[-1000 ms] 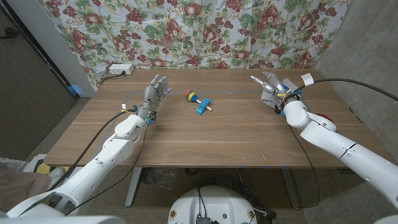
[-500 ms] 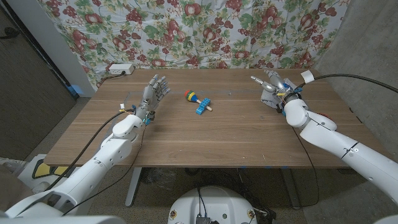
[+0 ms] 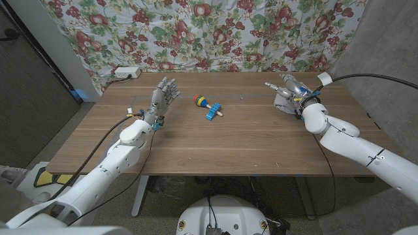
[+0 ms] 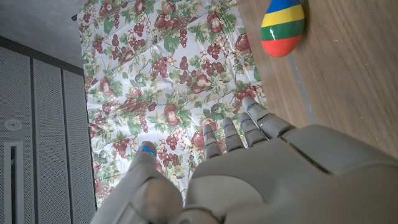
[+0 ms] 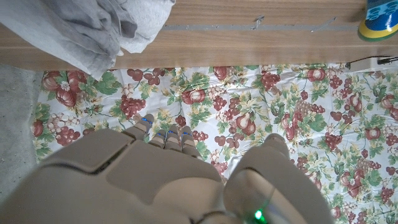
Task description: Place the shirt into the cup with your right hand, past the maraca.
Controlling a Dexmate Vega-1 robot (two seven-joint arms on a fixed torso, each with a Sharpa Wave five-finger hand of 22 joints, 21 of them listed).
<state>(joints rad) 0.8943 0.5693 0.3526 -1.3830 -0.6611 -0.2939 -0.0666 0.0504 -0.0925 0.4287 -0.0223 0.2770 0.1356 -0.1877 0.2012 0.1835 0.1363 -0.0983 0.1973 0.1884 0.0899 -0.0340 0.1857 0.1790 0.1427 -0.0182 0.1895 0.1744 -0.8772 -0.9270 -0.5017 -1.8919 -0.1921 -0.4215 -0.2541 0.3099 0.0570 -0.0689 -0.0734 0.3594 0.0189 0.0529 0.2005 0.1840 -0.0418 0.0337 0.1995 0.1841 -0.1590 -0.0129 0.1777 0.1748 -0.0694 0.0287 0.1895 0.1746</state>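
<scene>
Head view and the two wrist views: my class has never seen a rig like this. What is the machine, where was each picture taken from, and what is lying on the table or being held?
This is a robot with two arms, each ending in a hand with fingers. The head view looks down from the robot's head over a wooden table. The other two pictures come from cameras on the wrists, looking along the palm of each hand, so they appear turned. The left hand stands at the table with its fingers spread, holding nothing. The right hand is at the far right, beside a crumpled grey shirt, which it is not gripping. In the middle lie a striped maraca and a blue toy piece.
</scene>
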